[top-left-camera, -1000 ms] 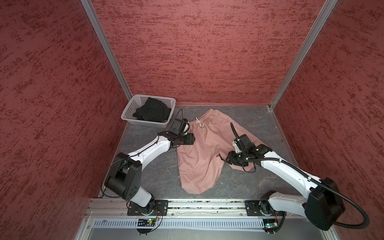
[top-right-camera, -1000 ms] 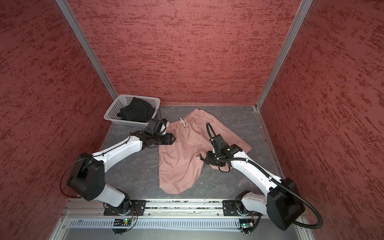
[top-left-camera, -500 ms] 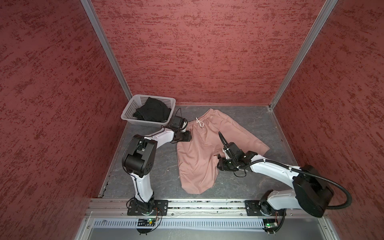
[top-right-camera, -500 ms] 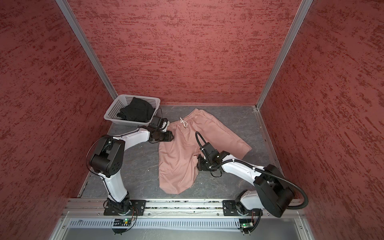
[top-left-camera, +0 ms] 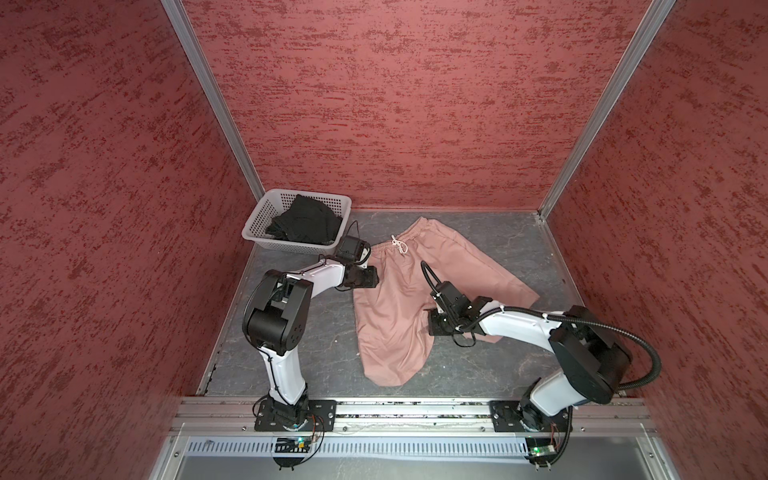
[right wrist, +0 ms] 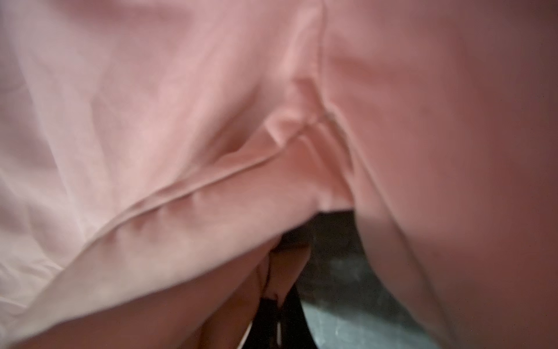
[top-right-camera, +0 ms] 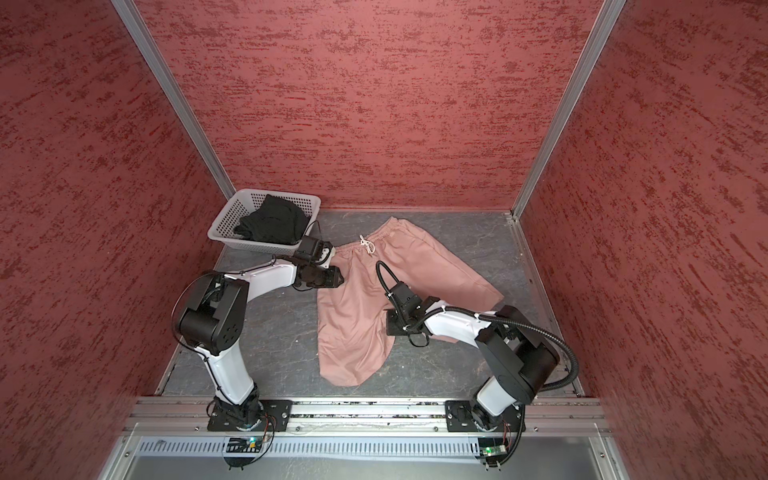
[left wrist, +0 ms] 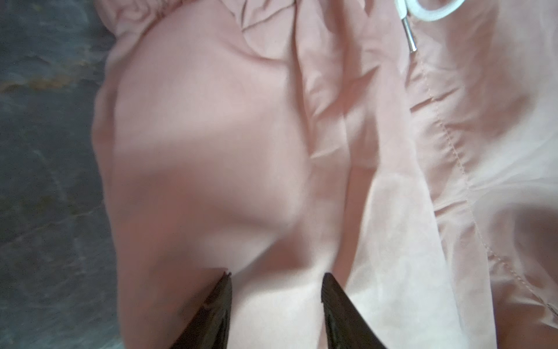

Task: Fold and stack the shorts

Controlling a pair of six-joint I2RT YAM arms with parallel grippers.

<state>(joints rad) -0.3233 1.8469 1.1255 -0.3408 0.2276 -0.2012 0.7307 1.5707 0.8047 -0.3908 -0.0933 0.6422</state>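
Observation:
The dusty pink shorts point(top-left-camera: 399, 299) point(top-right-camera: 357, 299) lie spread flat on the grey table, waistband and white drawstring point(top-left-camera: 399, 245) point(left wrist: 422, 12) toward the back. The black shorts point(top-left-camera: 305, 218) point(top-right-camera: 274, 224) lie crumpled in the basket. My left gripper point(top-left-camera: 376, 276) point(top-right-camera: 340, 276) point(left wrist: 276, 276) rests on the pink pair's left edge below the waistband, its jaws apart over the cloth. At the crotch, between the two legs, my right gripper point(top-left-camera: 430, 326) point(top-right-camera: 388, 326) point(right wrist: 282, 269) is shut on a pinch of pink fabric point(right wrist: 181, 121).
The white perforated basket point(top-left-camera: 255, 232) point(top-right-camera: 220, 228) stands at the back left corner, just behind my left wrist. Red walls enclose the table point(top-left-camera: 519, 249) on three sides. Bare grey surface shows left of the shorts, at the right back, and along the front rail point(top-left-camera: 395, 405).
My right gripper has slid left to the crotch of the pink shorts and shut on the fabric. The left arm's elbow has drawn back, and its jaws have narrowed a little.

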